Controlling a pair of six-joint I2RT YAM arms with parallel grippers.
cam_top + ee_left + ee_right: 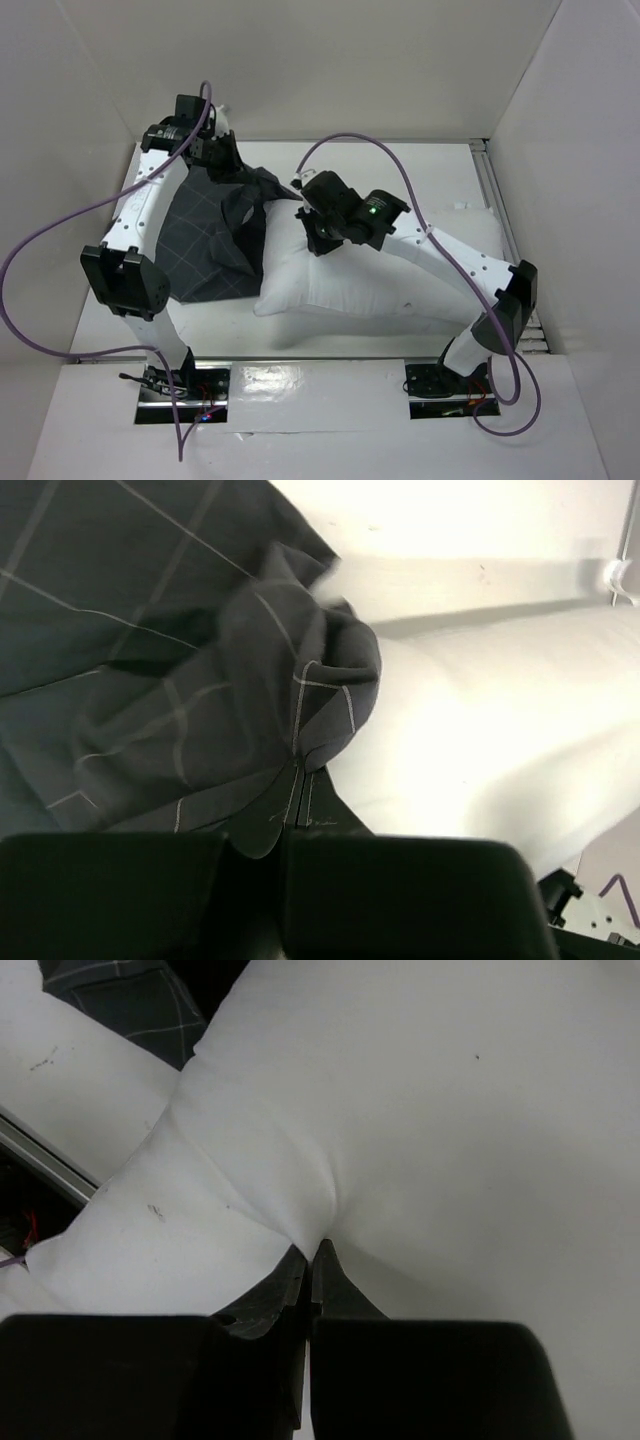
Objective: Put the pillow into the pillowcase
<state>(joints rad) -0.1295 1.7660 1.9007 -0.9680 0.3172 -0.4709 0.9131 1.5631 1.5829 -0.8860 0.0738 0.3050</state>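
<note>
The white pillow (400,285) lies across the middle and right of the table. Its left end overlaps the dark grid-lined pillowcase (205,240), which is spread limp on the left. My left gripper (230,172) is at the pillowcase's far edge. In the left wrist view, the left gripper (298,812) is shut on a bunched fold of the pillowcase (150,660), with the pillow (500,740) beside it. My right gripper (310,230) is at the pillow's upper left part. In the right wrist view, the right gripper (313,1257) is shut, pinching a pucker of the pillow (430,1110). A corner of the pillowcase (140,1000) shows beyond it.
White walls close in the table at the back and on both sides. An aluminium rail (497,200) runs along the right side behind the pillow. Purple cables (40,250) loop from both arms, one arching over the pillow.
</note>
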